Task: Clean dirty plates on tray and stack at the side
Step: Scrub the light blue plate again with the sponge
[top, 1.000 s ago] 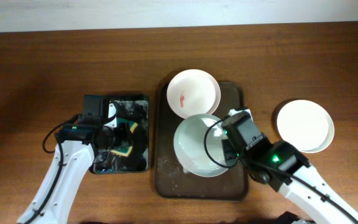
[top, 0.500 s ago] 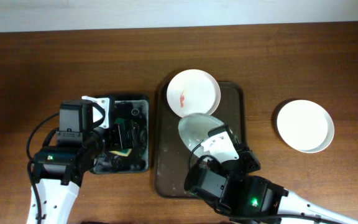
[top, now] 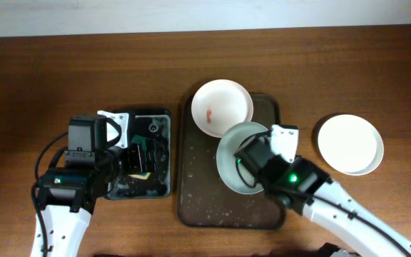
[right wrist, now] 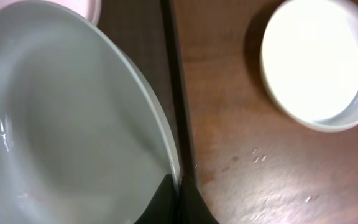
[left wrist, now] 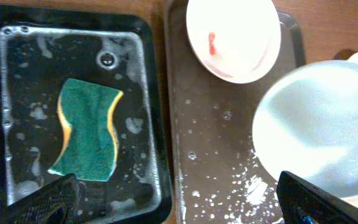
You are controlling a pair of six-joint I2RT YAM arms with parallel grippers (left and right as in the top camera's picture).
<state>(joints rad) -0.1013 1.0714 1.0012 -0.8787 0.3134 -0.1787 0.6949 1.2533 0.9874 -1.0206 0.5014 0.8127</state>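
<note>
The grey-green plate (top: 242,158) has come up, rim pinched by the right tool (right wrist: 179,198). The left tool (left wrist: 185,200) gapes empty, the sponge (left wrist: 86,127) ahead of it. Stacking looks next.

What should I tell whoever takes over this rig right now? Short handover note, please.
Left gripper: open, empty, above the black sponge tray; the sponge lies in it.
Right gripper: shut on the rim of the grey-green plate, over the tray.
Done: one white plate with no visible smears sits on the table, right of the tray.
To do: probably set the grey-green plate on it, then scrub and stack the red-smeared white plate at the tray's far end.
</note>
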